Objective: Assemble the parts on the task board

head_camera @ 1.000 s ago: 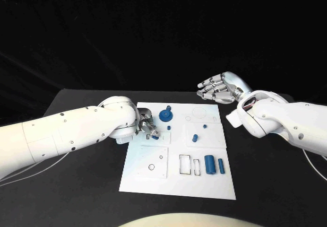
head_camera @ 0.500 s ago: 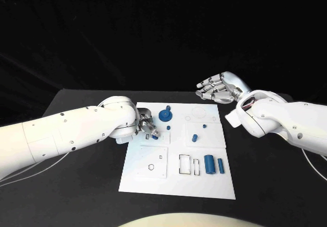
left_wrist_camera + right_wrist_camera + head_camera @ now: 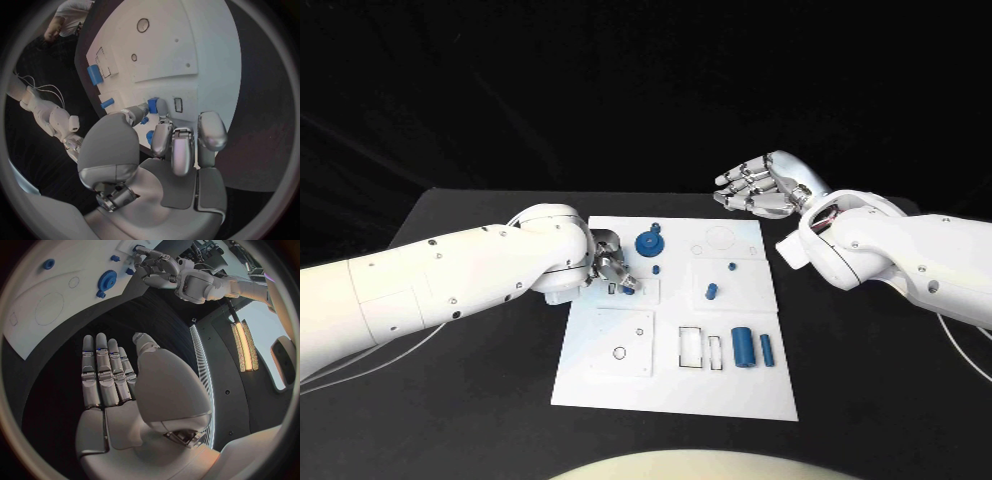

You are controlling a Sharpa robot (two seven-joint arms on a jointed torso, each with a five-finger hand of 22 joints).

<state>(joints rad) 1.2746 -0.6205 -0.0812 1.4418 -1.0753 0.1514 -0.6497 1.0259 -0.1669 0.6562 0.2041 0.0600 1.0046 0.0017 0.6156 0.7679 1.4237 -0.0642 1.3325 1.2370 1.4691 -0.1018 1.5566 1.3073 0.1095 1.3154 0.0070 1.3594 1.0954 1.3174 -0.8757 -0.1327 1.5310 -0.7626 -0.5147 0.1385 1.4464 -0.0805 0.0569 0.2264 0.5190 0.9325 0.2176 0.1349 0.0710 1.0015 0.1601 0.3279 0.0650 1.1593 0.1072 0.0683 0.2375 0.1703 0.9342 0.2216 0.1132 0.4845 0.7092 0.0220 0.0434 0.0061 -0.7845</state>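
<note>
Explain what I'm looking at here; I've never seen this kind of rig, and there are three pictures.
A two-armed robot works at a black table. The head view looks down from its head; the two round pictures come from cameras at each wrist. On the table lies a white task board carrying small blue parts, among them a gear and a block. The left hand is above the board, its fingers nearly closed near a small blue part. The right hand is raised beyond the board, holding nothing.

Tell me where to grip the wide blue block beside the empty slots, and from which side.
Take the wide blue block across its two long sides, coming straight down from above. It seems to lie flat on the task board, with the slim cylinder close on one side, so keep the fingers narrow there.
</note>
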